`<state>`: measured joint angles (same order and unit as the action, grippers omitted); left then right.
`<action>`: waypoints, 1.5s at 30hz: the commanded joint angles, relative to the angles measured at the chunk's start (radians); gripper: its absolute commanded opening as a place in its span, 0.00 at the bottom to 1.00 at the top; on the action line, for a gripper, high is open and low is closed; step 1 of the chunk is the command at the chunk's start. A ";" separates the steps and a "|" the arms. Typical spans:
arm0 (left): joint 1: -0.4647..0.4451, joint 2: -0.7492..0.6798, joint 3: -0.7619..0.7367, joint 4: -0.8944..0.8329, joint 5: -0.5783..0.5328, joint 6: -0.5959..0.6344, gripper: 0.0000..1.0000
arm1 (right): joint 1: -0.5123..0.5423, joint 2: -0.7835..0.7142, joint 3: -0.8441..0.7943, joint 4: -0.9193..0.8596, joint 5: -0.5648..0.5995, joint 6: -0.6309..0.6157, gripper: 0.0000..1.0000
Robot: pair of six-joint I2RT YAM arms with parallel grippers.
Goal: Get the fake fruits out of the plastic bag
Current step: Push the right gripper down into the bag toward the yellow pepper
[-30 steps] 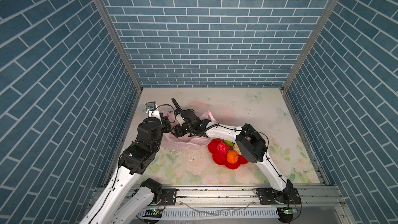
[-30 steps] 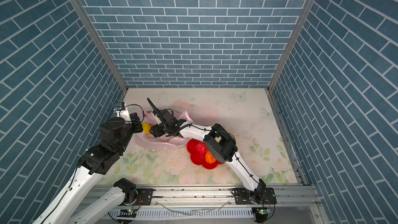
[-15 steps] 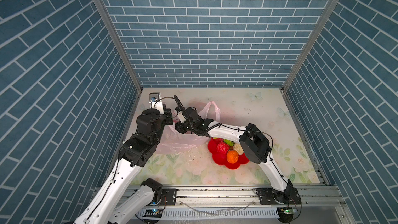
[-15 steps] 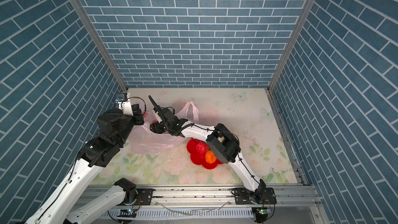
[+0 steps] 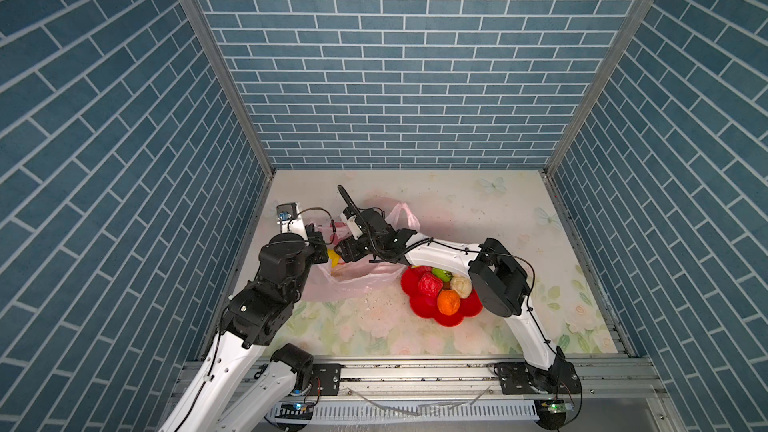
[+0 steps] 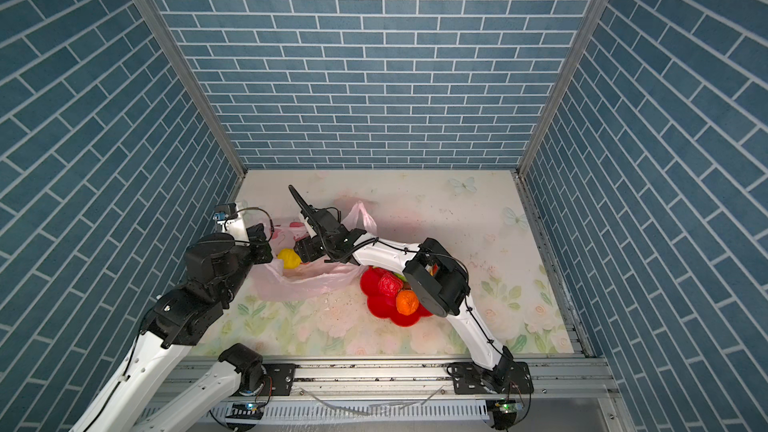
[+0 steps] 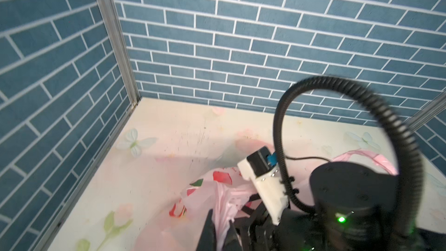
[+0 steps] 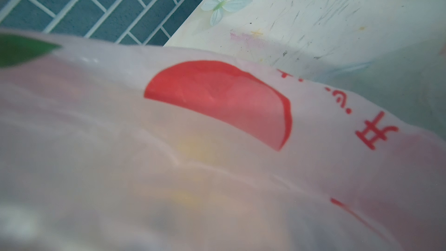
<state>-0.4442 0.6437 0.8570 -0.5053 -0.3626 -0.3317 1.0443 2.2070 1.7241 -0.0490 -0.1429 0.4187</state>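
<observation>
left gripper: closed tight on a fold of the plastic bag at its mouth; pink film is bunched between the fingers in the left wrist view.
right gripper: reaches across to the bag mouth, tip right against the yellow fruit; fingers are hidden, so cannot tell whether it grips the fruit or stands free.
plastic bag: on the floral table, left of centre; the mouth is raised between the two grippers, and one loop handle stands up behind the right wrist.
yellow fruit: in the bag opening, between the two grippers.
right wrist view: filled by bag film with a red print; a yellow blur shows through the film.
red dish: just beside the bag, on its right.
dish contents: red fruit, green fruit, cream bumpy fruit, orange fruit.
</observation>
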 commanded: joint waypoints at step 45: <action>0.004 -0.317 -0.272 -0.215 -0.141 -0.264 0.06 | 0.062 0.231 0.362 -0.317 0.077 -0.112 0.78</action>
<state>-0.4442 0.3378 0.6006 -0.7105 -0.5152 -0.5938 1.1095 2.4035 2.0209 -0.3279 -0.0711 0.3573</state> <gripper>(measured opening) 0.066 0.781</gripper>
